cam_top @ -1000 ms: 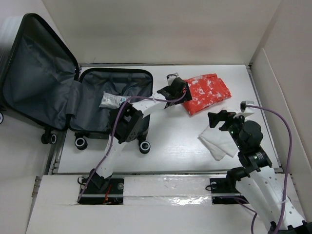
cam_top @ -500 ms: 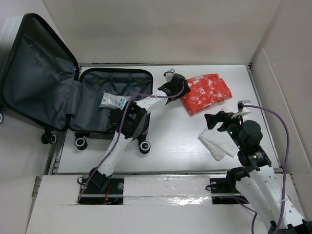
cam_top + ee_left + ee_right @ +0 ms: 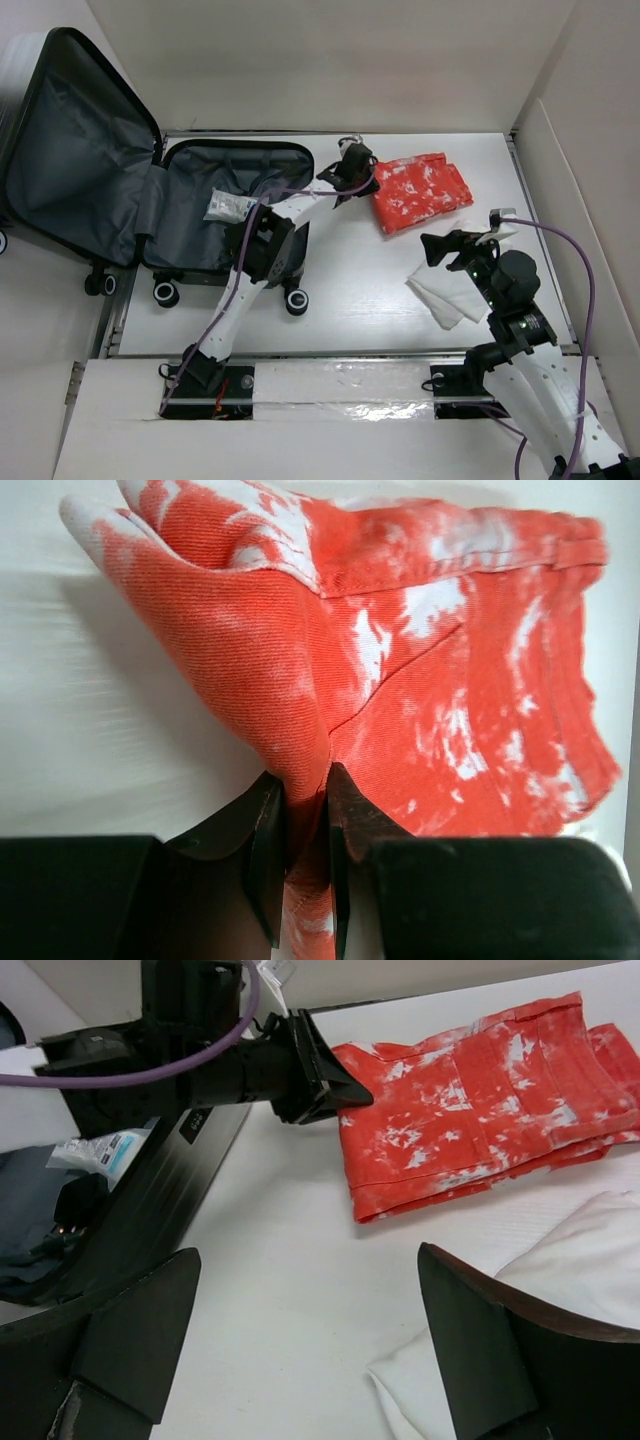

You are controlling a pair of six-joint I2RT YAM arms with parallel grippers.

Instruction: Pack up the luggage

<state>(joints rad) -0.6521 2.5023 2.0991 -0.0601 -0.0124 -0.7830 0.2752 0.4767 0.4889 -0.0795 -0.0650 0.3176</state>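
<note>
On the left side of the bench (image 3: 350,300) the luggage (image 3: 185,190) lies open. Its lower half rests flat with the dark grey lining facing up, and its lid (image 3: 80,150) stands tilted back to the left, past the bench edge. The black wheels (image 3: 165,293) sit along the near side. A small white and blue packet (image 3: 228,207) lies on the lining of the lower half.

Just to the right of the luggage, near the far edge of the bench, lies a folded red garment with white blotches (image 3: 420,190). The left arm reaches across the right edge of the luggage to it. The left fingers (image 3: 268,825) are closed on the garment's left edge, by its far left corner, and a fold of red cloth is pinched between them and pulled up off the bench. The rest of the garment lies flat.

Nearer the front right, a folded white cloth (image 3: 445,290) lies on the bench, apart from the red garment. The right fingers (image 3: 440,248) hang above the far left part of this cloth. They are spread wide apart and hold nothing, and the right wrist view shows bare bench between them.
</note>
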